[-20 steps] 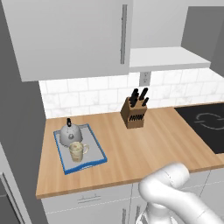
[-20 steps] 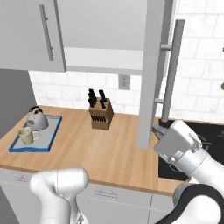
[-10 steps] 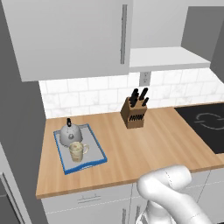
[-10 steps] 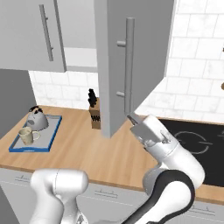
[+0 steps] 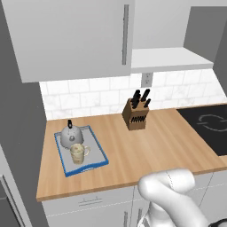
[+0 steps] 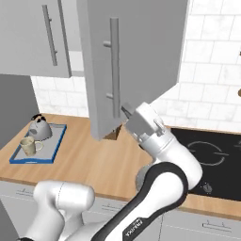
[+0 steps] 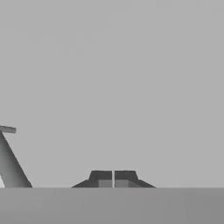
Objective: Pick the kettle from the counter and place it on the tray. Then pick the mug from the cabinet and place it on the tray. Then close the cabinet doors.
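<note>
The silver kettle (image 5: 70,135) and the beige mug (image 5: 78,153) both stand on the blue-rimmed tray (image 5: 100,148) at the left end of the counter (image 5: 155,148). From the right base view the kettle (image 6: 38,128), mug (image 6: 28,146) and tray (image 6: 55,146) sit far left. The cabinet's left door (image 5: 66,37) is closed. Its right door (image 6: 141,56) stands partly swung, the white shelf (image 5: 166,57) still showing. My gripper (image 6: 125,109) is shut and empty, its tips against that door's lower face beside the bar handle (image 6: 114,70). In the hand view the gripper (image 7: 113,179) faces the flat grey panel.
A brown knife block (image 5: 135,116) stands at the back of the counter by the tiled wall. A black cooktop (image 6: 212,155) lies to the right. My own arm (image 6: 164,155) reaches up across the counter's front.
The right door has swung leftward toward the cabinet, and my shut gripper has followed along with it. Kettle, mug and tray have not moved.
</note>
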Tool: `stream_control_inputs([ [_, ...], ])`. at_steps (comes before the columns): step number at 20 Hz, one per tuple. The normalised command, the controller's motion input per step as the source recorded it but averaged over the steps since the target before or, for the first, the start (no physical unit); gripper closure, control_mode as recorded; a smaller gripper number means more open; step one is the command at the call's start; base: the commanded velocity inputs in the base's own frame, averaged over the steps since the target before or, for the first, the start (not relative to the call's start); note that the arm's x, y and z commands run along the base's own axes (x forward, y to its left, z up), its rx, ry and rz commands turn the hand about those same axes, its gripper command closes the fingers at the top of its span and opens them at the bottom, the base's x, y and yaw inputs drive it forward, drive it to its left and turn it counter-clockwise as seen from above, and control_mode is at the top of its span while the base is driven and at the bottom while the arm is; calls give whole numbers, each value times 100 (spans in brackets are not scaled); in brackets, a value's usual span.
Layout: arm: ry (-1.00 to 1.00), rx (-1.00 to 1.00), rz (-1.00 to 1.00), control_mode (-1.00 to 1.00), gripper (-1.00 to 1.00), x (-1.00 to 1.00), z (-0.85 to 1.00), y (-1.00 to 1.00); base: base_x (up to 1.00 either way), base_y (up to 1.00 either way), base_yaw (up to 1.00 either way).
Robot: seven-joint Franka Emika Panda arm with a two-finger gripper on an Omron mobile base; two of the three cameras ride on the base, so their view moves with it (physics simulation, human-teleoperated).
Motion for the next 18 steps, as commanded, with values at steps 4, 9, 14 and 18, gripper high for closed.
stream_control_inputs([
  [4,6,0,3,-100,100,23,30,10,0,0,0],
  [9,12,0,6,-100,100,64,20,11,0,0,0],
  [14,23,0,5,-100,100,79,31,6,0,0,0],
  [18,32,0,-2,-100,100,75,21,19,0,0,0],
])
